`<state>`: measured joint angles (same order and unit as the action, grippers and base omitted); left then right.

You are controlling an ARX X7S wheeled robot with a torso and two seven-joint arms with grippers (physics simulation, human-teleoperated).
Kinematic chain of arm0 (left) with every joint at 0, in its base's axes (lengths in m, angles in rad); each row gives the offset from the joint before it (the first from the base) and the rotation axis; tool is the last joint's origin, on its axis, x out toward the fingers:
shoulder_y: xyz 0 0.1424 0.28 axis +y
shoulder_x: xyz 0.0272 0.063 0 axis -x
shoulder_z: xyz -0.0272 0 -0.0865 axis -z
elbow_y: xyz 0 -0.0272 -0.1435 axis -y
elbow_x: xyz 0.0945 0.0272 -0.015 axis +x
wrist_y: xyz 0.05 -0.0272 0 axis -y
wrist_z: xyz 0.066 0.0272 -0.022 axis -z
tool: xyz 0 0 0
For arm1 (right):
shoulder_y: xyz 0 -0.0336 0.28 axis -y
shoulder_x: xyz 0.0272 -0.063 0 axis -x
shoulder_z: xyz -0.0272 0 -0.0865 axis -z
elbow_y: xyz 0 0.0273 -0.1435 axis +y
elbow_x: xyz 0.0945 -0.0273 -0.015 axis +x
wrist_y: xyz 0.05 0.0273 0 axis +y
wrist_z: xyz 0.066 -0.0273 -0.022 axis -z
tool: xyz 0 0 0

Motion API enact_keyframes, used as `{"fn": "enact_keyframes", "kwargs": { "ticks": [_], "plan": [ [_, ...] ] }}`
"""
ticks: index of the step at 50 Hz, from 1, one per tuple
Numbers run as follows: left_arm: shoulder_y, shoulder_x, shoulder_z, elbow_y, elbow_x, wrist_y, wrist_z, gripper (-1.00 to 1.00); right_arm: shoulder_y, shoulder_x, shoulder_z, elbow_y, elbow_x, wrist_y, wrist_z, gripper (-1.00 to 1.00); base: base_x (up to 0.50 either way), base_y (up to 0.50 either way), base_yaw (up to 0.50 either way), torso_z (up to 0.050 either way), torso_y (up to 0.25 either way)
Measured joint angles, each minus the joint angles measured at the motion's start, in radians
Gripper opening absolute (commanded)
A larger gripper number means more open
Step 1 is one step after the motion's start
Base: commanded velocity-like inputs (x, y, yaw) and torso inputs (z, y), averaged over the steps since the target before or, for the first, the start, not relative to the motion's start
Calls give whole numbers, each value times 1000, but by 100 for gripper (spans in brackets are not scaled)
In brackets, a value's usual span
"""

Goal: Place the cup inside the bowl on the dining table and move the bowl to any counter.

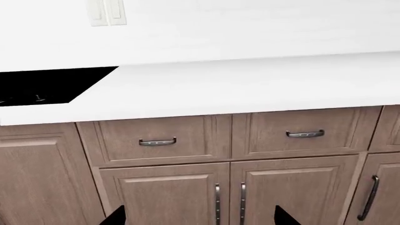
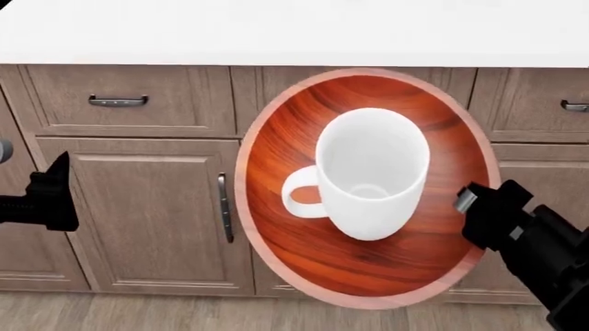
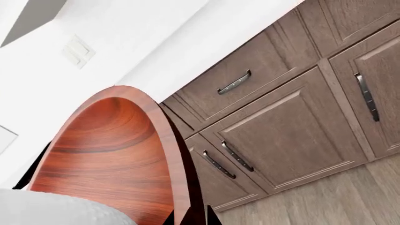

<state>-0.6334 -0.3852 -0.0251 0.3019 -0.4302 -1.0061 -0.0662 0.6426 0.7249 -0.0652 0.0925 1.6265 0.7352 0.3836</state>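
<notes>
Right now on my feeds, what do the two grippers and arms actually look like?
Both are matte black and angular. The left gripper ends in pointed, wedge-shaped fingers. The right gripper is blockier, with a small grey part near its tip. No cables or markings show.

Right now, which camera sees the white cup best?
The head view: the cup shows whole, handle included, sitting in the bowl. The right wrist view catches only a white sliver of it beside the bowl's rim. The left wrist view shows none of it.

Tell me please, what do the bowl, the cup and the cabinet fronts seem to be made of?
The bowl looks like polished reddish-brown wood, with curved grain rings. The cup looks like plain white glazed ceramic, smooth and matte in this render. The cabinet fronts look like grey-brown wood or veneer, with faint grain and dark metal handles.
</notes>
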Motion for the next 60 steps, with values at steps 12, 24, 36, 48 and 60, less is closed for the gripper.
{"fn": "enact_keyframes", "kwargs": {
  "ticks": [12,24,36,48,60],
  "plan": [
    [-7,-3,2,30,-15,-24,-4,100,14,4,-2,3,7,7,5,-100,500,0,0,0,2],
    [-9,-6,4,37,-21,-27,-6,100,19,7,-4,4,10,9,8,-100,500,0,0,0,2],
    [-8,-7,6,40,-26,-28,-8,100,23,7,-9,7,9,9,7,-100,500,0,0,1,2],
    [-13,-8,6,38,-30,-28,-11,100,23,12,-7,-1,18,13,18,-100,500,0,0,0,2],
    [-6,-9,8,37,-33,-24,-12,100,19,16,-4,-5,22,11,23,-100,500,0,0,0,2]
  ]
}}
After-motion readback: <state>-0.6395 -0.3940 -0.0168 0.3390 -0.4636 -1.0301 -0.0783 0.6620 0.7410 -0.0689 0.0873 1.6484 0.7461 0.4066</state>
